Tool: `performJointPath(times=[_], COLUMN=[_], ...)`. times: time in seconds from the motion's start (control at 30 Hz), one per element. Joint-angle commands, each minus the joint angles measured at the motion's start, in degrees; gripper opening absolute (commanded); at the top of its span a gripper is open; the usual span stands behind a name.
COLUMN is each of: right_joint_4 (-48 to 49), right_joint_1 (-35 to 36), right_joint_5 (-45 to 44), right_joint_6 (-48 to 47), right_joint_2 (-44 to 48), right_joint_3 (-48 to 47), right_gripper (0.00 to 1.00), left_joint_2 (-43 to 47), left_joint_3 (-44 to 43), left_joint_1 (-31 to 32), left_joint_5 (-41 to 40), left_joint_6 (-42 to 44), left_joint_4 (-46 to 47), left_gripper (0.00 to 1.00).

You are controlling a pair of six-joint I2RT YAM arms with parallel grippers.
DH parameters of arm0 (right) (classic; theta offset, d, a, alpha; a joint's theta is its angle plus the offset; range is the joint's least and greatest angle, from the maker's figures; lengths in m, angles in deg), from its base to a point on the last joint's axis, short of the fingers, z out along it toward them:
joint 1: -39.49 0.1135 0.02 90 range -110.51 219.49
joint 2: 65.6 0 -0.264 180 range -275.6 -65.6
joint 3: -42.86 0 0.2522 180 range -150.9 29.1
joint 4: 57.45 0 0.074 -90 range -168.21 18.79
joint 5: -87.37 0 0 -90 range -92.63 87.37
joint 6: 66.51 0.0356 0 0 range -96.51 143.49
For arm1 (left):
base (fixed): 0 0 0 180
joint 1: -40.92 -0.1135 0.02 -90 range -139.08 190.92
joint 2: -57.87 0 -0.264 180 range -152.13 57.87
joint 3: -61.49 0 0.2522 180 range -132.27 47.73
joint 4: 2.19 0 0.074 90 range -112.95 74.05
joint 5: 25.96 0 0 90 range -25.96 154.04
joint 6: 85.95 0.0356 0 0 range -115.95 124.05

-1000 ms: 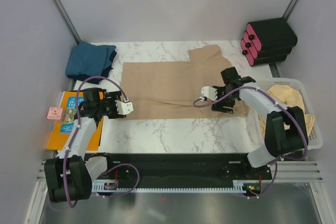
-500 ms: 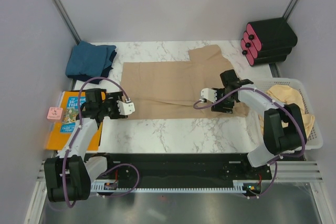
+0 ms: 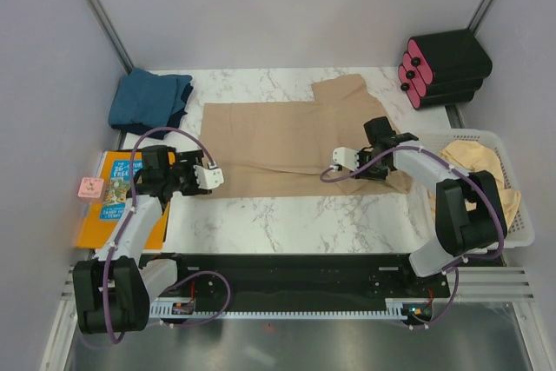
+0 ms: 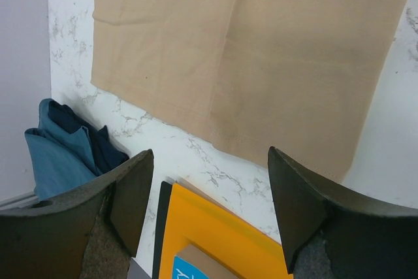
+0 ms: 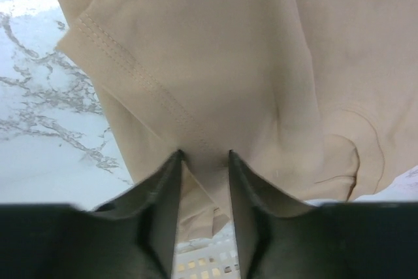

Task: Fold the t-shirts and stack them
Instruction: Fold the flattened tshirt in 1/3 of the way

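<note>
For folding, the tan t-shirt (image 3: 287, 141) is about to be pinched at its right end by the right gripper (image 5: 204, 156); the left gripper (image 4: 209, 155) is held spread. The left hem likely needs grasping next.

You've got the spread t-shirt (image 3: 278, 141) mid-table, the folded t-shirt (image 3: 149, 100) behind its left end, and the book (image 3: 117, 206) in front of that at the left edge. On your right the basket (image 3: 473, 136) holds a third t-shirt (image 3: 478, 161), with the rack (image 3: 445, 67) behind it in the far corner.

Bare worktop (image 3: 287, 215) strip ran along near edge, passable. Middle lay under tan t-shirt (image 3: 278, 141). Right side was blocked by basket (image 3: 469, 135); picture book (image 3: 91, 228) and folded teal t-shirt (image 3: 149, 100) crowded left.
</note>
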Motion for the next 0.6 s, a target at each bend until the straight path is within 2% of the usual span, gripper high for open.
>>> performJointPath(times=[0.0,0.03,0.13,0.33,0.57], right_joint_4=[1.11,0.93,0.15,-0.04,3.83], right_joint_1=[-0.02,-0.02,-0.02,-0.02,-0.02], right_joint_5=[0.01,-0.08,-0.17,-1.13,-2.71], right_joint_6=[-0.08,-0.16,-0.34,-1.04,-0.60], right_joint_2=[-0.07,-0.07,0.10,-0.51,-3.93], right_joint_3=[-0.41,-0.68,-2.26,-6.83,-9.73], right_gripper=[0.30,0.26,0.20,0.13,0.12], left_joint_2=[-0.73,-0.99,-0.99,-1.08,-0.73], left_joint_3=[0.26,0.17,0.17,0.52,1.13], left_joint_1=[0.52,0.52,0.61,0.78,1.31], left_joint_5=[0.29,0.29,0.37,0.38,0.20], left_joint_6=[-2.08,-2.08,-2.17,-1.91,-2.70], left_joint_4=[2.25,2.43,2.43,2.43,2.78], left_gripper=[0.78,0.78,0.78,0.78,0.78])
